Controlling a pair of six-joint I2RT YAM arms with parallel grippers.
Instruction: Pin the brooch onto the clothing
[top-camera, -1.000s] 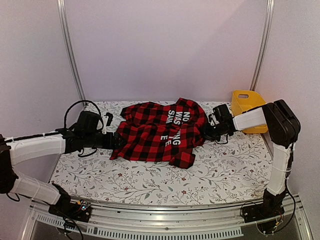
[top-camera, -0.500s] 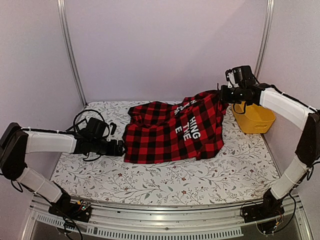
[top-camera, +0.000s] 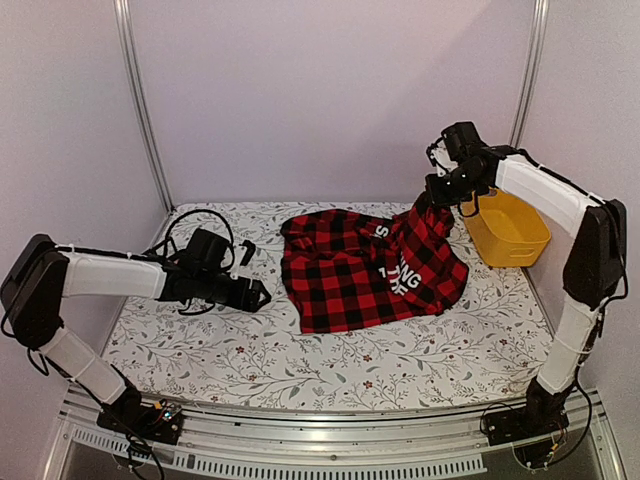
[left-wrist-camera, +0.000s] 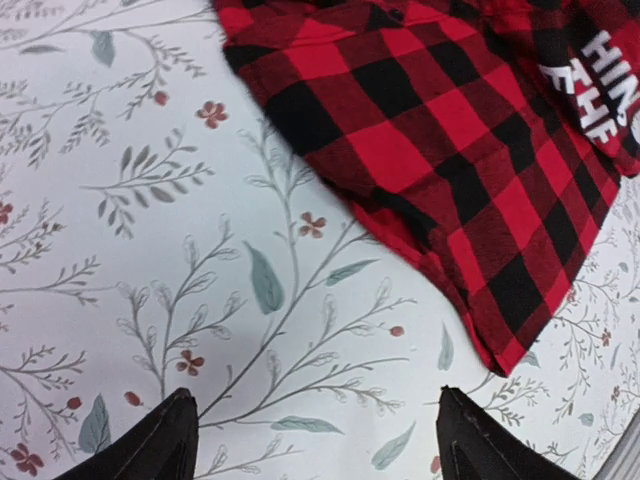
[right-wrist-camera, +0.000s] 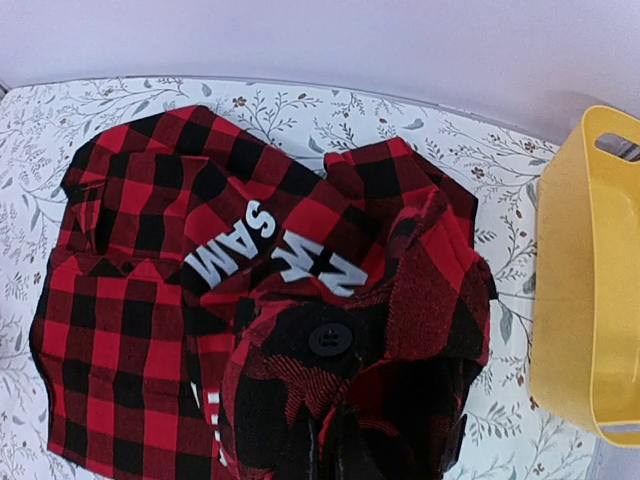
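Holding the shirt (top-camera: 350, 275) up by one edge, the right gripper (top-camera: 430, 200) is clamped on cloth at two o'clock; the rest drapes on the table (top-camera: 330, 362). Left gripper (top-camera: 258, 296), nine o'clock, gapes empty. Arranging stage, I'd judge: next, lay it flat. No brooch visible.

Left arm (top-camera: 105, 277) and right arm (top-camera: 545, 195) had white link shells, black joints, black jaws. Black cable (top-camera: 186, 212) looped off left wrist.
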